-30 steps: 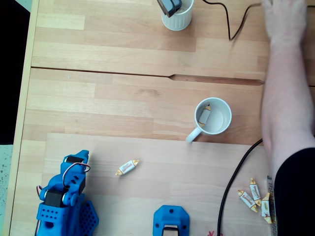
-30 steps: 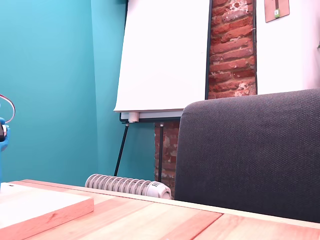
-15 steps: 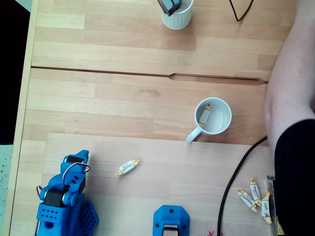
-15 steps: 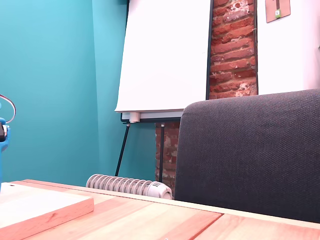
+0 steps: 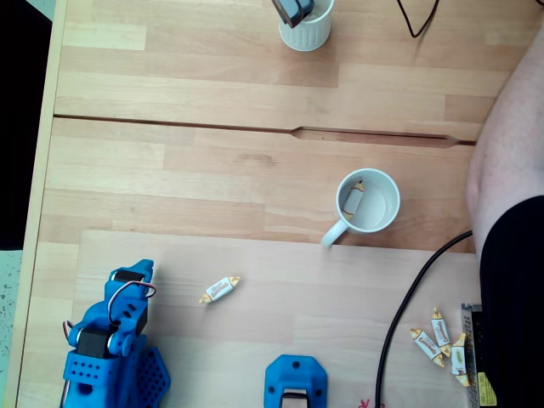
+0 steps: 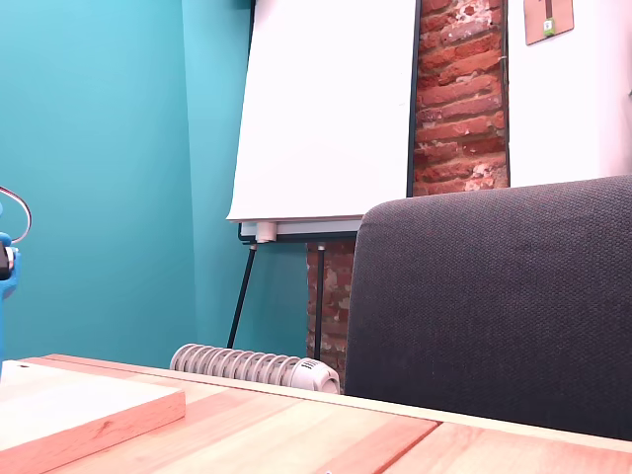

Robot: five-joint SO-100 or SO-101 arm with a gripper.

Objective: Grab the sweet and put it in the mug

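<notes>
In a fixed view from above, one sweet (image 5: 219, 289) lies on the light board, left of and below the mug. The white mug (image 5: 381, 212) stands right of centre with its handle pointing down-left, and another sweet (image 5: 352, 200) lies inside it. The blue arm (image 5: 110, 340) sits folded at the lower left, well away from both. Its top end (image 5: 132, 279) carries a wire loop, and the fingers cannot be made out. In a fixed view at table height, a blue part (image 6: 5, 267) shows at the left edge.
A ribbed white cup (image 5: 306, 25) holding a dark object stands at the top. A person's arm (image 5: 510, 161) and black garment (image 5: 514, 314) cover the right edge. A black cable (image 5: 404, 310) runs beside several sweets (image 5: 438, 336). A blue block (image 5: 294, 387) sits at bottom centre.
The person's arm has pulled back from the table's top right toward the right edge, and the cable at the top shifted. The blue arm, mug and sweets have not moved.
</notes>
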